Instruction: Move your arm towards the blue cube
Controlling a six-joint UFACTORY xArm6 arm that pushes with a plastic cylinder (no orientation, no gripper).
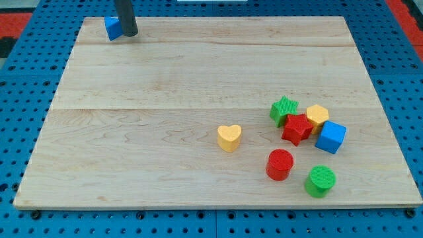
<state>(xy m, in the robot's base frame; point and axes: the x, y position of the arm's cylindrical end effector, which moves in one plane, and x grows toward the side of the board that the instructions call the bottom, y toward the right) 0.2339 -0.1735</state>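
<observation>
Nearest the view's bottom, a green cylinder [320, 180] stands on the wooden counter [165, 132], with a red cylinder [279, 164] just to its left and slightly farther back. Left of those, apart from the rest, sits a yellow heart [229, 137]. Behind the cylinders is a tight cluster of 4 blocks: a blue cube [330, 137] on the right, a red star [297, 128] touching it on the left, a yellow block [318, 116] of roughly hexagonal shape just behind those 2, and a green star [284, 109] at the cluster's back left.

Far across the counter, at the view's top left corner, a second small blue block [113, 28] lies by the edge. My tip [129, 34] rests right against that block's right side, well apart from the blue cube in the cluster. The arm carries no end effector, only the dark rod.
</observation>
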